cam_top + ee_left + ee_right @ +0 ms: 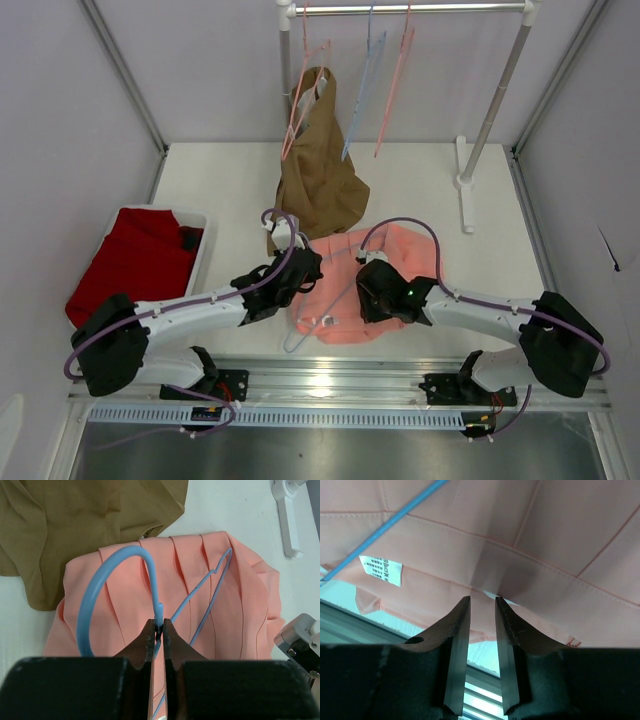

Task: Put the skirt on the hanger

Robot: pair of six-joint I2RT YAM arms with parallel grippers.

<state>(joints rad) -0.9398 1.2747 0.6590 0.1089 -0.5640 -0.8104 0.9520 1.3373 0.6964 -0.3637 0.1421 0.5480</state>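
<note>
Hanger point(97, 587) in left fingers' point(144, 647) pinch atop skirt point(240, 600); right fingers point(457, 640) apart; brown garment point(75, 525) alongside.

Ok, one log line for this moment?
left gripper: shut on hanger neck | right gripper: open at skirt edge | hanger: lying atop skirt

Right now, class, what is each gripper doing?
Left gripper: closed on the hanger, at the base of its hook.
Right gripper: slightly open at the skirt's edge, nothing visibly held.
</note>
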